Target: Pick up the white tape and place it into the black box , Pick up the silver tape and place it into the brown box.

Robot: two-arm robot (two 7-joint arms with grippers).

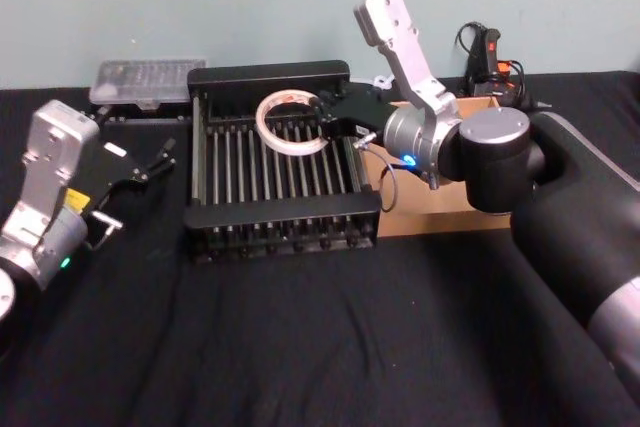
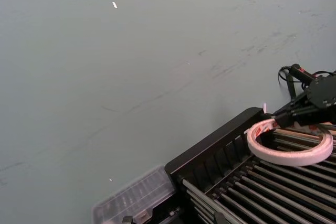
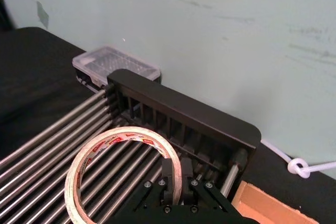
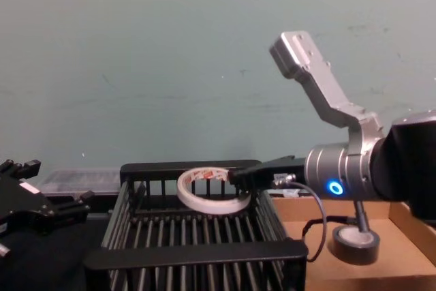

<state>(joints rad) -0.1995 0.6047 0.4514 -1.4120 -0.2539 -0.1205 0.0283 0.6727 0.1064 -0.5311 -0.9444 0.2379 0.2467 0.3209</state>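
The white tape point(image 1: 263, 125), a thin ring with red print inside, hangs tilted over the far part of the black box point(image 1: 270, 74). My right gripper point(image 1: 322, 127) is shut on the ring's rim, and its fingers point(image 3: 173, 174) pinch the band in the right wrist view. From the chest view the white tape point(image 4: 204, 202) sits at about rim height of the black box point(image 4: 197, 253). The silver tape point(image 4: 354, 243) lies flat in the brown box point(image 4: 409, 250), to the right of the crate. My left gripper point(image 1: 135, 192) rests open at the left, away from both boxes.
A clear plastic case point(image 1: 147, 79) stands behind the crate's left corner, against the wall. A black and orange tool point(image 1: 487, 52) with cables lies behind the brown box point(image 1: 440, 217). A white cord point(image 3: 299, 167) runs along the wall. Black cloth covers the table.
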